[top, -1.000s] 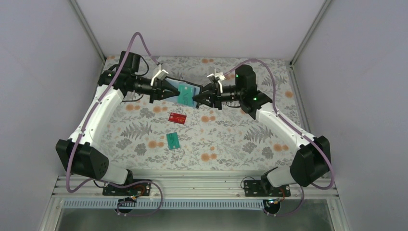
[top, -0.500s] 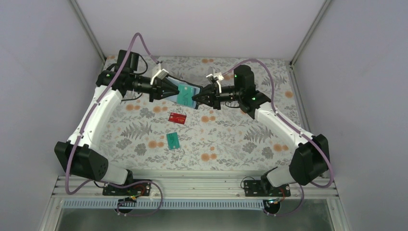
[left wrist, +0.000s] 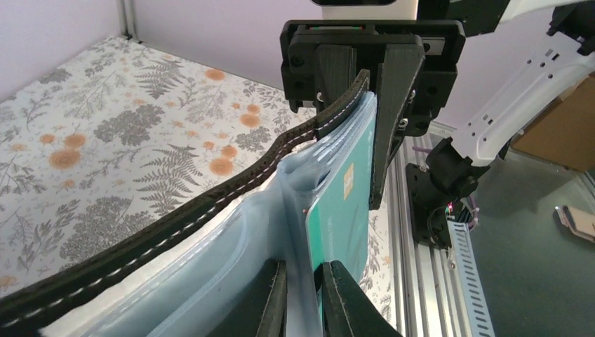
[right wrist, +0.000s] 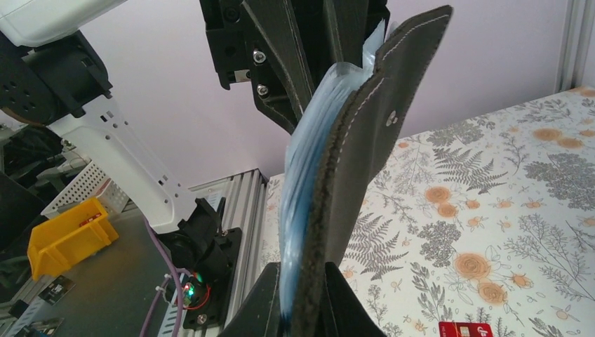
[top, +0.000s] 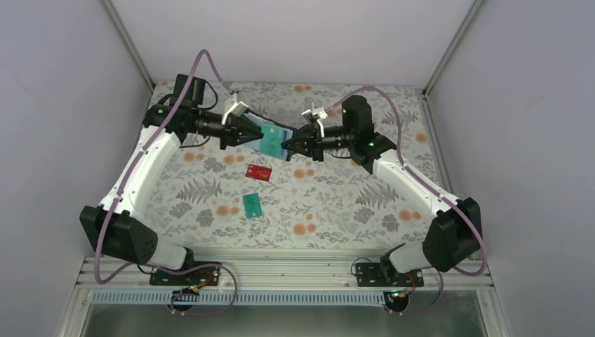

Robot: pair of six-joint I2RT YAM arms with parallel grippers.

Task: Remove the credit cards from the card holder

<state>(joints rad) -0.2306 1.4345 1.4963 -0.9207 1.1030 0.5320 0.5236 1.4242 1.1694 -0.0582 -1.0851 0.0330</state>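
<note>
My left gripper (left wrist: 302, 298) is slightly open at a clear sleeve of the wallet (right wrist: 365, 140) over a teal card (left wrist: 344, 210); my right gripper (right wrist: 302, 295) clamps its black cover.

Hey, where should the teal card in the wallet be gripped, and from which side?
Pinch the teal card by its long edge nearest the left gripper, across its flat faces, coming in from the left. The right gripper clamps the wallet at the opposite end, and the card stands on edge.
</note>
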